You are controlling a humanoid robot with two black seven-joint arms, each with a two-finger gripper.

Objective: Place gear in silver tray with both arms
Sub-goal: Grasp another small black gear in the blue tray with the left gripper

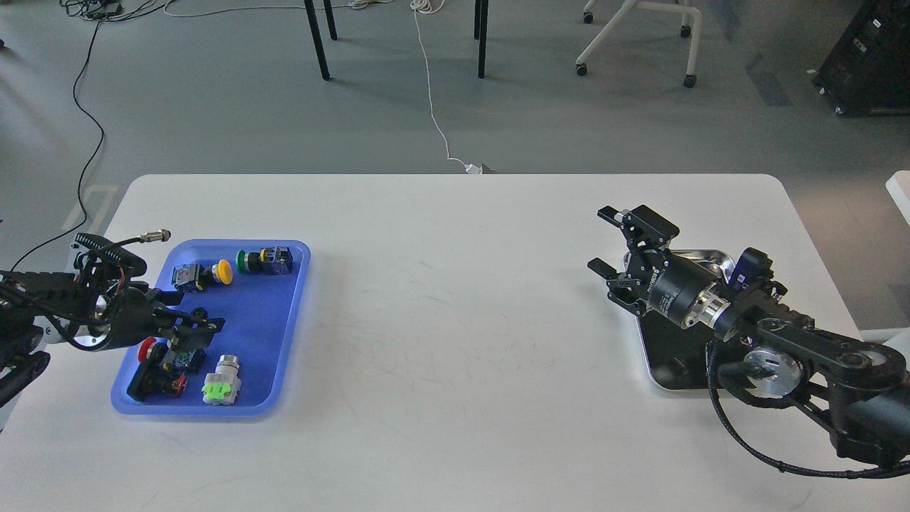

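The silver tray (pixel 665 355) lies at the right of the table, mostly covered by my right arm; its shiny rim shows at the back (pixel 704 254). My right gripper (pixel 603 240) is open and empty, held above the tray's left end and pointing left. The gear, several push-button switches, lies in a blue plastic tray (pixel 284 334) at the left: a yellow one (pixel 206 273), a green one (pixel 261 261), a red one (pixel 158 364) and a white and green one (pixel 221 382). My left gripper (pixel 193 313) is open and empty, low over the blue tray just above the red switch.
The white table (pixel 455 320) has a rounded far edge. Chair and table legs and cables stand on the grey floor beyond it. A loose metal connector (pixel 153 235) on a cable sticks out from my left wrist.
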